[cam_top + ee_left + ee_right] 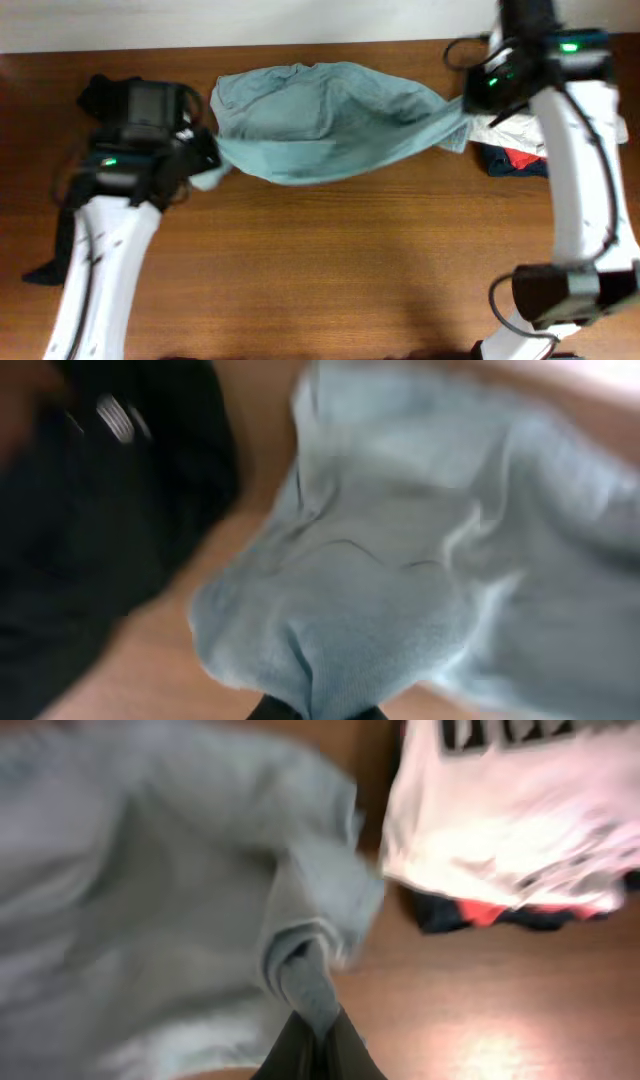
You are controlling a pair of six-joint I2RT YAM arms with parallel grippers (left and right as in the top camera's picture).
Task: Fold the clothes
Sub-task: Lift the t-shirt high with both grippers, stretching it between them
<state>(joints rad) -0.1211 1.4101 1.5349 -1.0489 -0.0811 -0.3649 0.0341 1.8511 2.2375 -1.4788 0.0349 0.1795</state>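
From above, the grey-teal shirt (330, 120) is stretched between the two arms, over the back part of the brown wooden tabletop (320, 270). The left claw (205, 155) is closed on its left end and the right claw (465, 105) is closed on its right end. The cloth sags in the middle and is wrinkled, and no neat fold shows. The task therefore seems to be near its beginning: this shirt needs to be laid flat and folded. A pale wall (250, 20) runs behind the tabletop.

In the left wrist view, which is blurred, a bunch of the shirt is pinched between the narrow fingers. The black top (90, 540) lies in a heap just beside it, not folded, so it is also left to do.

In the right wrist view, the claw grips a twisted corner of the shirt. Near it lie a white shirt with black letters (500, 810) and, under that, red and navy clothes (480, 912).
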